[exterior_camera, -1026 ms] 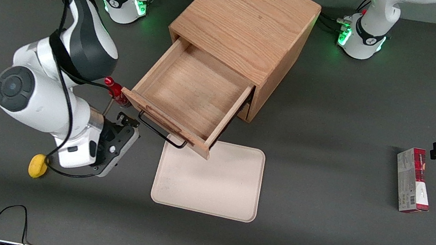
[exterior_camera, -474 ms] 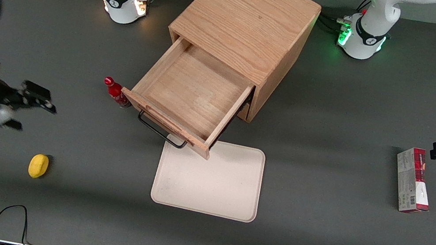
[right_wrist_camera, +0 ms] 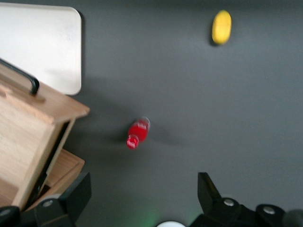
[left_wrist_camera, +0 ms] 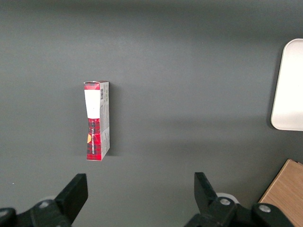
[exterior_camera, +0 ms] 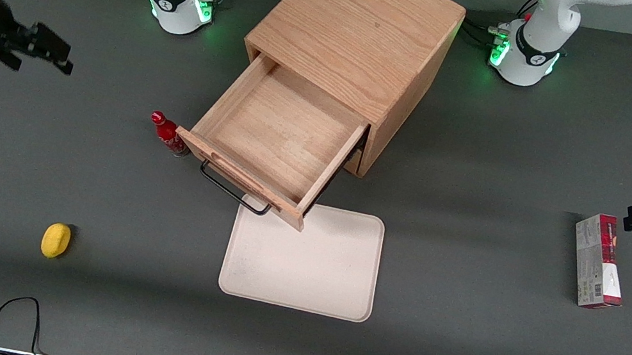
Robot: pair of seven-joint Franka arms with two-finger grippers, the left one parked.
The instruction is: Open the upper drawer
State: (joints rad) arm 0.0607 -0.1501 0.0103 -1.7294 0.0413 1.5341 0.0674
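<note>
The upper drawer (exterior_camera: 278, 132) of the light oak cabinet (exterior_camera: 358, 29) stands pulled far out, with nothing in it. Its black wire pull (exterior_camera: 232, 189) hangs free at the front. The drawer (right_wrist_camera: 23, 137) and its pull (right_wrist_camera: 21, 75) also show in the right wrist view. My gripper (exterior_camera: 45, 52) is open and holds nothing. It hovers high over bare table toward the working arm's end, well apart from the drawer. In the right wrist view the gripper (right_wrist_camera: 142, 194) shows its two black fingers spread wide over the table.
A small red bottle (exterior_camera: 168, 135) stands beside the drawer's front corner, also in the right wrist view (right_wrist_camera: 137, 133). A yellow fruit (exterior_camera: 55, 239) lies nearer the front camera. A cream tray (exterior_camera: 304, 260) lies in front of the drawer. A red-white box (exterior_camera: 597, 260) lies toward the parked arm's end.
My gripper has left the drawer's pull, swung out to the working arm's end of the table, then moved farther from the front camera. The drawer has stayed open.
</note>
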